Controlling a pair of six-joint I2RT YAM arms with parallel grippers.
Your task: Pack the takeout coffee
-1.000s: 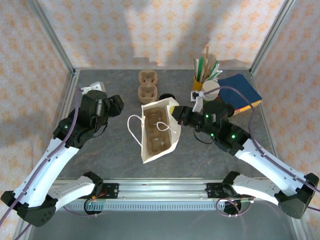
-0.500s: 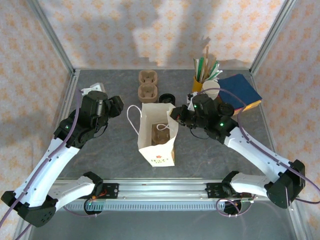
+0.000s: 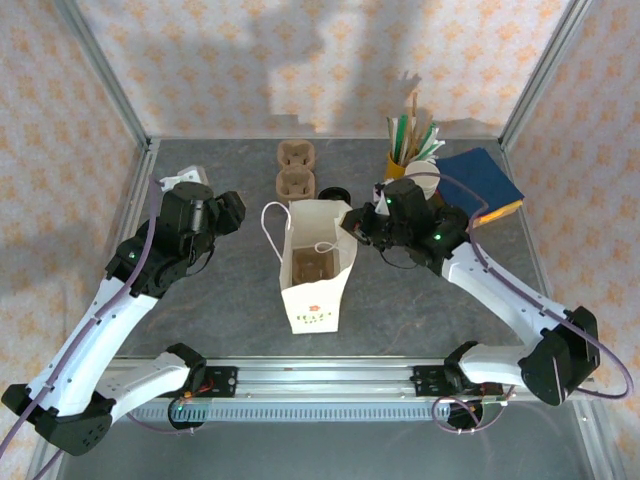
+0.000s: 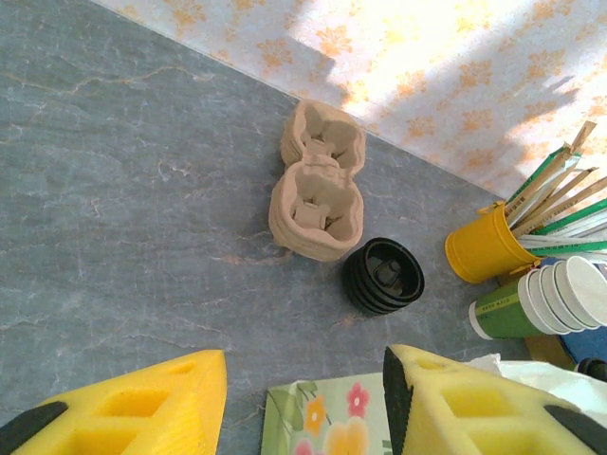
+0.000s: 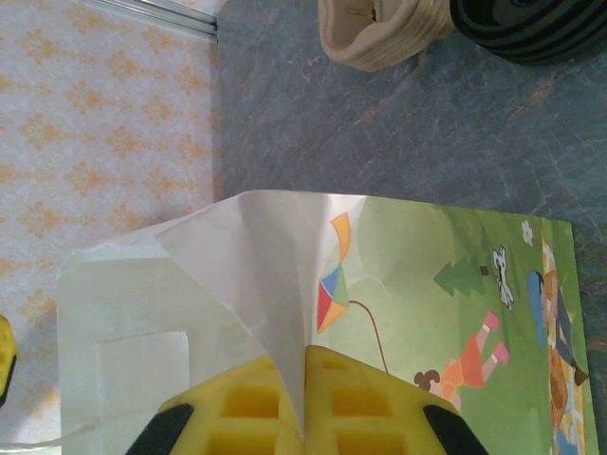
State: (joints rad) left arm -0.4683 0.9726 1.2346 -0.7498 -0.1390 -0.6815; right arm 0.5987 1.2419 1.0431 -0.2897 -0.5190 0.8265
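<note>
The takeout coffee is hidden from me. A white paper bag [image 3: 318, 285] stands upright in the middle of the table, mouth open, with a brown cup carrier [image 3: 312, 268] inside. My right gripper [image 3: 352, 224] is shut on the bag's right rim. In the right wrist view the yellow fingers pinch the white paper [image 5: 303, 355] beside the bag's printed side [image 5: 446, 275]. My left gripper [image 3: 228, 212] hangs open to the left of the bag, apart from it. Its fingers [image 4: 303, 379] frame bare table and the bag's flowered edge [image 4: 327, 422].
Stacked brown carriers [image 3: 297, 170] [image 4: 318, 190] and a stack of black lids [image 3: 333, 195] [image 4: 383, 276] sit behind the bag. A yellow cup of sticks [image 3: 400, 165] [image 4: 486, 251], lidless white-and-green cups [image 4: 545, 299] and a blue book [image 3: 480, 180] stand back right.
The bag has risen from leaning over to standing upright. My right gripper moved back and left, still holding its rim. The left arm has stayed put.
</note>
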